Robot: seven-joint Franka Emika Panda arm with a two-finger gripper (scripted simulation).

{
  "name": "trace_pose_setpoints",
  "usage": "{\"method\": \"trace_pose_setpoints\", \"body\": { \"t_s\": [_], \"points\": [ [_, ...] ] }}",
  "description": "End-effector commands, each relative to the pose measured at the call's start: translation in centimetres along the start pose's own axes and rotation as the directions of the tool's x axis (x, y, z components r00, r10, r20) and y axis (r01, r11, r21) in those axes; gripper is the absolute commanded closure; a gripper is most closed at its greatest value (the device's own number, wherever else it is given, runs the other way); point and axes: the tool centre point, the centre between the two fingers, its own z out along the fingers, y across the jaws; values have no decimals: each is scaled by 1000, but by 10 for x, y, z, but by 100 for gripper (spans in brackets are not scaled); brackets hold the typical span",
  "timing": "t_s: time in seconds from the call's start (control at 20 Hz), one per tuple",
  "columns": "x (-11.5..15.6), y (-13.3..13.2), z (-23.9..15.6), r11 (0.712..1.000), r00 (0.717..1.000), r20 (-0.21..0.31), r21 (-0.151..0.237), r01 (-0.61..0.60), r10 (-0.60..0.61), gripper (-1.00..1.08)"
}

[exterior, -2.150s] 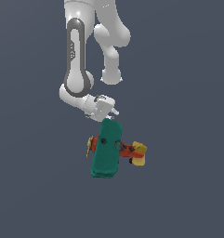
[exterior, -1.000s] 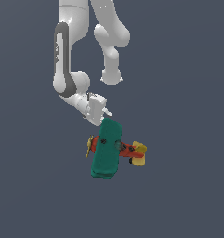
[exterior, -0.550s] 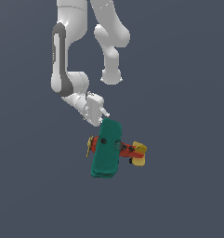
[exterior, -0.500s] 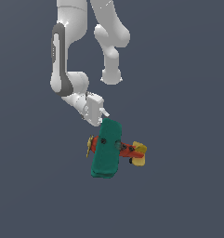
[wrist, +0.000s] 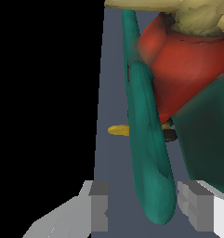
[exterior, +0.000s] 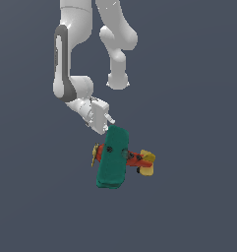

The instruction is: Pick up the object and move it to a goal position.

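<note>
The object is a toy biplane [exterior: 111, 157] with broad teal wings, a red fuselage and a yellow tail, lying on the dark floor. My gripper [exterior: 109, 121] hovers at the end of the wings nearest the arm. In the wrist view the biplane [wrist: 150, 153] fills the centre and right of the frame, and one teal wing tip reaches in between my grey fingers [wrist: 99, 207]. The gripper [wrist: 147, 207] is open. A gap shows on one side of the wing, and the other finger lies very close to it.
Only the flat dark grey floor [exterior: 198, 206] surrounds the biplane. The white arm [exterior: 71, 54] rises above and to the exterior view's left of it.
The arm's lower links have swung slightly toward the exterior view's left and the gripper has edged down to the wing end. The biplane has not moved.
</note>
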Motion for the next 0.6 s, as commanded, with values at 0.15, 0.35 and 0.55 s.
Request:
{"method": "trace_pose_setpoints", "body": {
  "t_s": [0.15, 0.35, 0.55],
  "points": [
    [2, 0, 0, 1000, 1000, -9, -1, 0, 0, -20],
    [5, 0, 0, 1000, 1000, -26, -1, 1, -1, -20],
    [8, 2, -2, 1000, 999, -46, 6, 4, -4, -20]
  ]
}}
